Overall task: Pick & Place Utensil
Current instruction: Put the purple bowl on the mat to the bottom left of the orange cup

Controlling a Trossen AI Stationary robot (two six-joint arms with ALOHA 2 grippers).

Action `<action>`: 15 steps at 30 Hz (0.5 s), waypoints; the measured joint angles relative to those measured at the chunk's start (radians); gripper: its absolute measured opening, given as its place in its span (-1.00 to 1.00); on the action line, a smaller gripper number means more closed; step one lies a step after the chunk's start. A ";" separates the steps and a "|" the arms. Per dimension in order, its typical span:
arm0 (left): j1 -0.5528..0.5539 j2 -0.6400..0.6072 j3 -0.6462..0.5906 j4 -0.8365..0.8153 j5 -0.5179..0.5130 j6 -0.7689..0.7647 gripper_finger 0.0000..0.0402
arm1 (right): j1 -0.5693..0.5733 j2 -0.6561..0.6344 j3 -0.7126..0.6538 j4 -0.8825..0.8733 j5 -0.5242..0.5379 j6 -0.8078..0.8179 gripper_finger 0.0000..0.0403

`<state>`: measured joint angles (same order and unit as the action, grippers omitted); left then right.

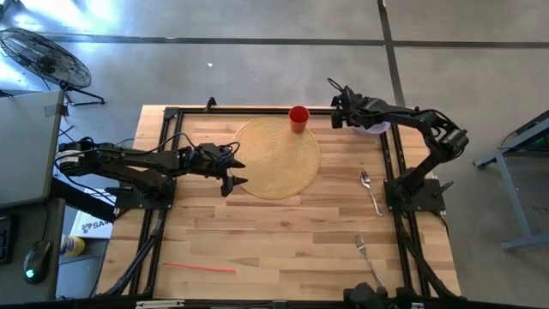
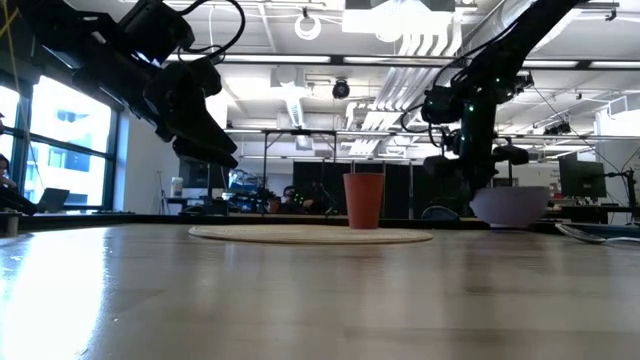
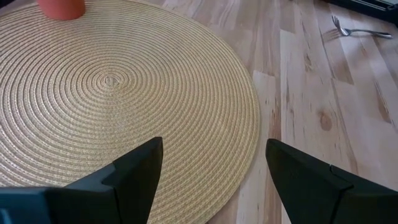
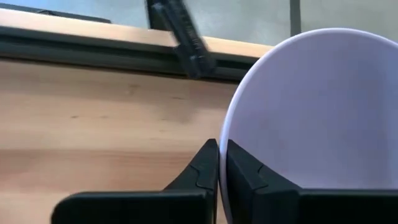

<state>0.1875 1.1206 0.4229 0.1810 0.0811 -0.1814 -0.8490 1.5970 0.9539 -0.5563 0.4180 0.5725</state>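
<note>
The wooden worktop (image 1: 283,232) has a wide bare stretch across its near half, broken only by a thin red straw (image 1: 199,268) near the left near corner. A round woven placemat (image 1: 279,159) sits at centre far, with a red cup (image 1: 298,118) on its far edge. The spoon (image 1: 370,190) lies on bare wood right of the mat, just beside the right arm's base. The fork (image 1: 367,260) lies well apart, nearer the near right edge.

The left arm reaches in low from the left. The left pincer (image 1: 233,172) hangs over the mat's left rim with its fingers (image 3: 134,171) spread wide.

The right arm folds back from its base toward the far right corner. There the right pincer (image 4: 222,168) is pressed onto the rim of a pale purple bowl (image 4: 311,112), pinching its wall close to the black frame rail (image 1: 257,110) along the far edge.
</note>
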 joint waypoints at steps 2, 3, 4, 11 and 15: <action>0.000 0.000 0.000 0.000 0.000 0.000 0.39 | 0.019 0.000 0.005 -0.010 0.003 0.004 -0.96; 0.000 0.000 0.000 0.000 0.000 0.000 0.39 | 0.029 0.000 0.007 -0.015 0.005 0.005 -0.96; 0.000 0.000 0.000 -0.002 0.000 0.000 0.39 | 0.041 0.000 0.008 -0.016 0.010 0.009 -0.96; 0.000 0.000 0.000 -0.021 -0.001 0.000 0.39 | 0.142 -0.026 0.008 -0.096 0.061 0.045 -0.96; 0.002 0.000 0.000 -0.026 -0.006 0.000 0.39 | 0.238 -0.088 0.008 -0.159 0.081 0.071 -0.97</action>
<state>0.1890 1.1206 0.4229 0.1552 0.0747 -0.1814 -0.6110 1.5089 0.9623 -0.7152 0.4992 0.6439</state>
